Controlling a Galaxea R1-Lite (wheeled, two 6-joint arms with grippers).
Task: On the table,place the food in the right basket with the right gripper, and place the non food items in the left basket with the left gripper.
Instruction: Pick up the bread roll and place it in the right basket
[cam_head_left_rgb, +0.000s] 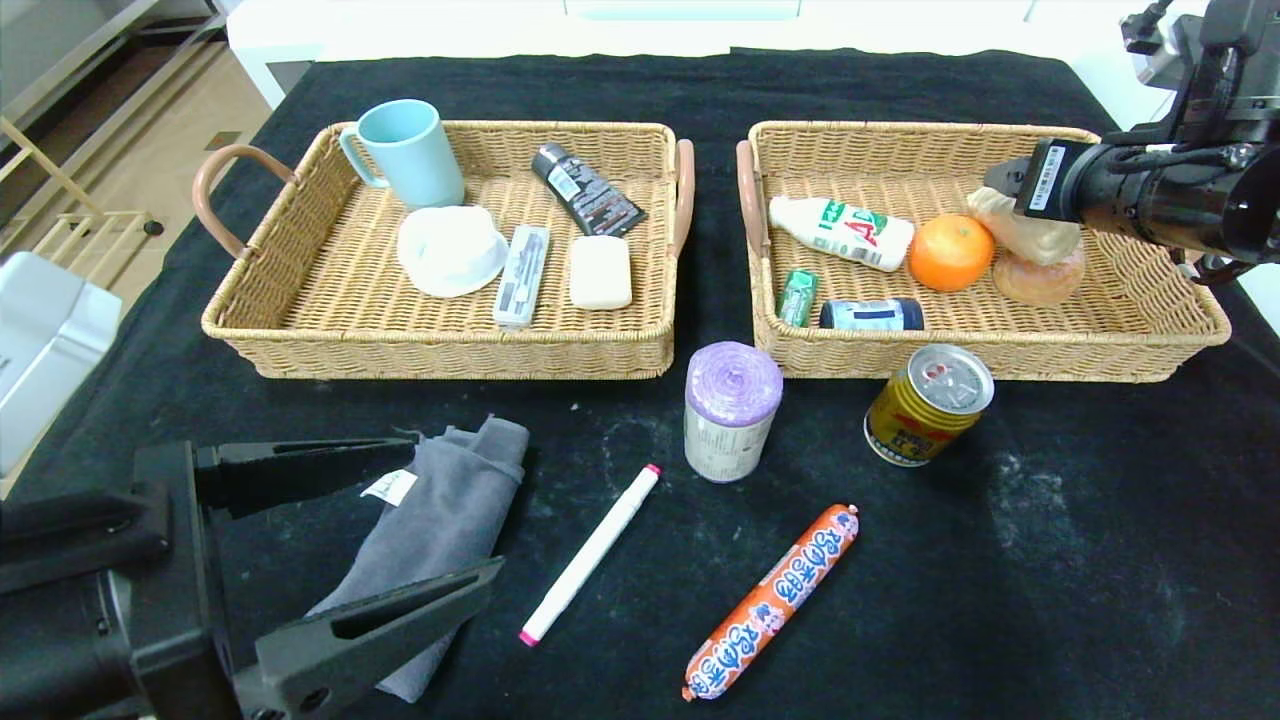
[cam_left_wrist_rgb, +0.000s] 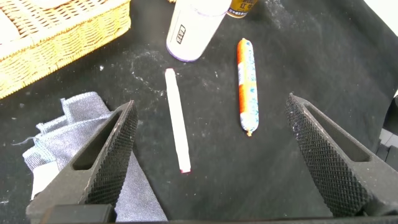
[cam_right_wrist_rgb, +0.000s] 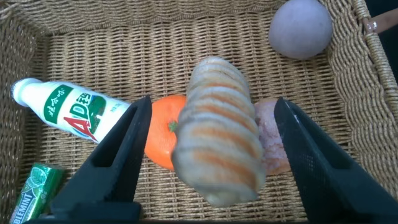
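Observation:
My right gripper (cam_right_wrist_rgb: 212, 102) hovers open over the right basket (cam_head_left_rgb: 1000, 358). The striped bread roll (cam_right_wrist_rgb: 219, 155) lies between its fingers with a gap on each side, leaning on a round brown bun (cam_head_left_rgb: 1040, 280) beside an orange (cam_head_left_rgb: 950, 252). On the black table (cam_head_left_rgb: 1100, 550) in front of the baskets are the gold can (cam_head_left_rgb: 928, 404), the orange sausage (cam_head_left_rgb: 772, 600), the purple-topped roll (cam_head_left_rgb: 731, 410) and the white marker (cam_head_left_rgb: 590, 553). My left gripper (cam_head_left_rgb: 455, 510) stands open at the front left, above the table, with the grey towel (cam_head_left_rgb: 440, 520) under its left finger. The left basket (cam_head_left_rgb: 440, 345) is behind it.
The left basket holds a blue mug (cam_head_left_rgb: 405, 152), a white dish (cam_head_left_rgb: 452, 250), a soap bar (cam_head_left_rgb: 600, 272), a flat case and a dark tube. The right basket also holds a milk bottle (cam_head_left_rgb: 842, 232), a green pack and a small dark can. A white box (cam_head_left_rgb: 40, 330) sits at the left edge.

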